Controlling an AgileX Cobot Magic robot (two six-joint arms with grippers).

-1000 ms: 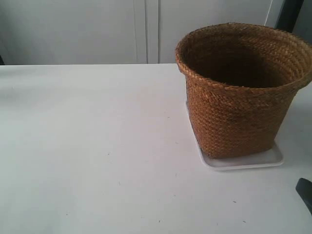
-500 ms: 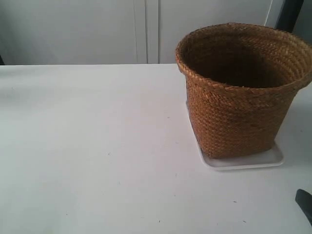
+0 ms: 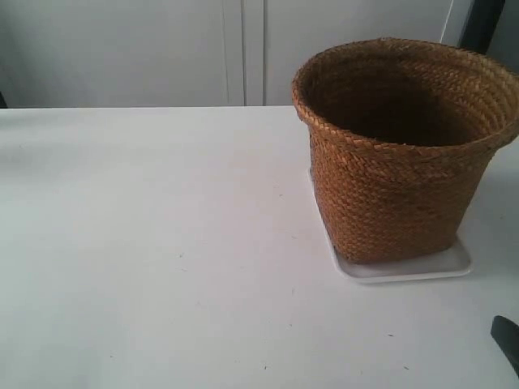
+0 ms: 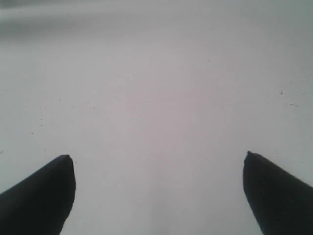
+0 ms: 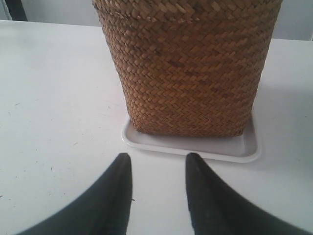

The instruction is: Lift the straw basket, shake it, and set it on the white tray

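Note:
The brown woven straw basket (image 3: 397,150) stands upright on the white tray (image 3: 405,267) at the right of the table. In the right wrist view the basket (image 5: 188,68) fills the tray (image 5: 195,147), whose rim shows along its base. My right gripper (image 5: 159,159) is open with nothing between its fingers, a short way off the tray's near rim. A dark tip of the arm at the exterior view's right (image 3: 507,339) shows at the lower right corner. My left gripper (image 4: 159,156) hangs wide open over bare table, holding nothing.
The white table (image 3: 146,243) stretches left of the basket. A pale wall with cabinet panels (image 3: 243,49) runs behind the table's far edge. A dark upright post (image 3: 482,24) stands at the back right.
The dark arm tip at the exterior view's lower right has slid down and out towards the frame edge. Basket and tray have not moved.

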